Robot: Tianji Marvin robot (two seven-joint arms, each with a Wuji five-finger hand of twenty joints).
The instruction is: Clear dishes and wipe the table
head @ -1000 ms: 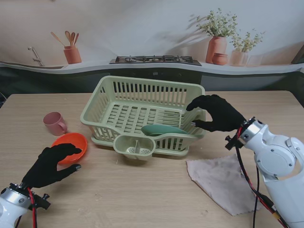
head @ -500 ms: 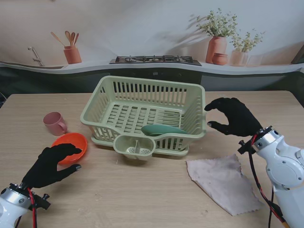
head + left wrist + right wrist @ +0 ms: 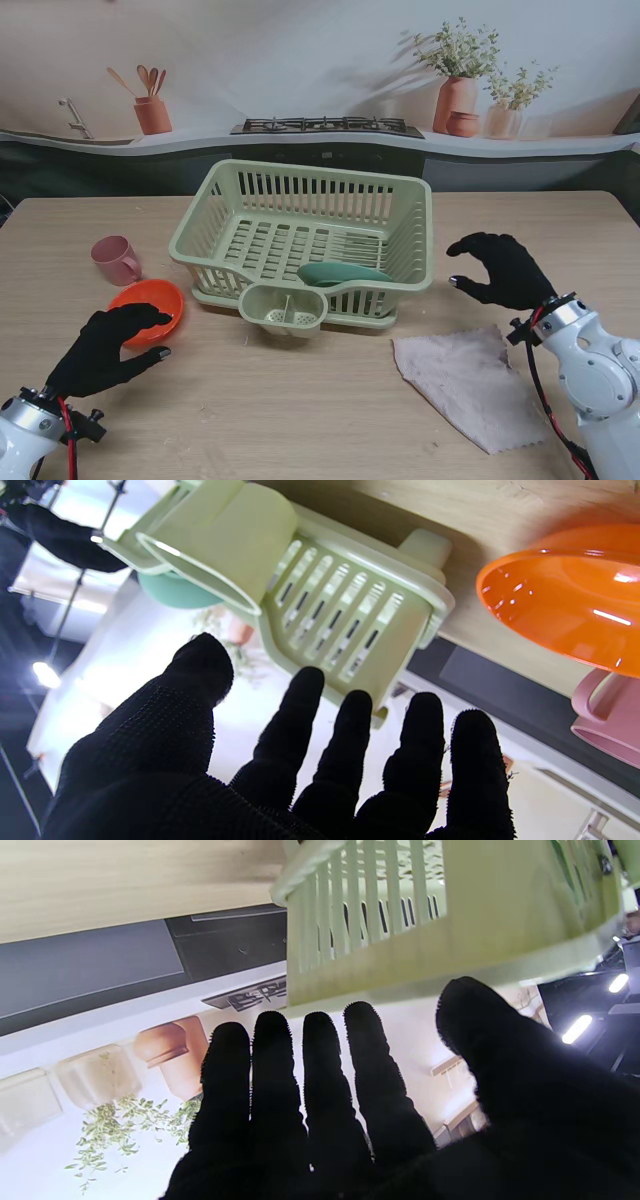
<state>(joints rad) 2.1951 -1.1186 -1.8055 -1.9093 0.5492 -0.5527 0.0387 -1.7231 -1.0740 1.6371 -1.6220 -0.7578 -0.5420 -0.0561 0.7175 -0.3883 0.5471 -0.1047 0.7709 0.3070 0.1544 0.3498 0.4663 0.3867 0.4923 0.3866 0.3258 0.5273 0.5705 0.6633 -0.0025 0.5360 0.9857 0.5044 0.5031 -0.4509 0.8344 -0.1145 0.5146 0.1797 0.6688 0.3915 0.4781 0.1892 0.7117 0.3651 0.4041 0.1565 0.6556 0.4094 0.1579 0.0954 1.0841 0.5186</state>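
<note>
A pale green dish rack (image 3: 300,190) stands mid-table with a teal dish (image 3: 342,272) lying inside near its front wall. An orange bowl (image 3: 146,306) and a pink cup (image 3: 113,259) sit to the rack's left. A beige cloth (image 3: 470,378) lies flat at the right, nearer to me. My left hand (image 3: 108,348) hovers open just nearer to me than the bowl, holding nothing. My right hand (image 3: 500,268) is open to the right of the rack, apart from it and farther from me than the cloth. The rack (image 3: 345,600), bowl (image 3: 565,600) and cup (image 3: 607,720) also appear in the left wrist view.
A small cutlery cup (image 3: 284,310) hangs on the rack's front. The far table edge meets a dark counter with a stove (image 3: 328,126), a utensil pot (image 3: 152,112) and potted plants (image 3: 458,95). In the right wrist view the rack wall (image 3: 450,920) is close to my fingertips (image 3: 272,1035).
My right hand left the rack's right rim and drew back to the right and nearer to me, empty. The teal dish stays in the rack. The left hand has not moved.
</note>
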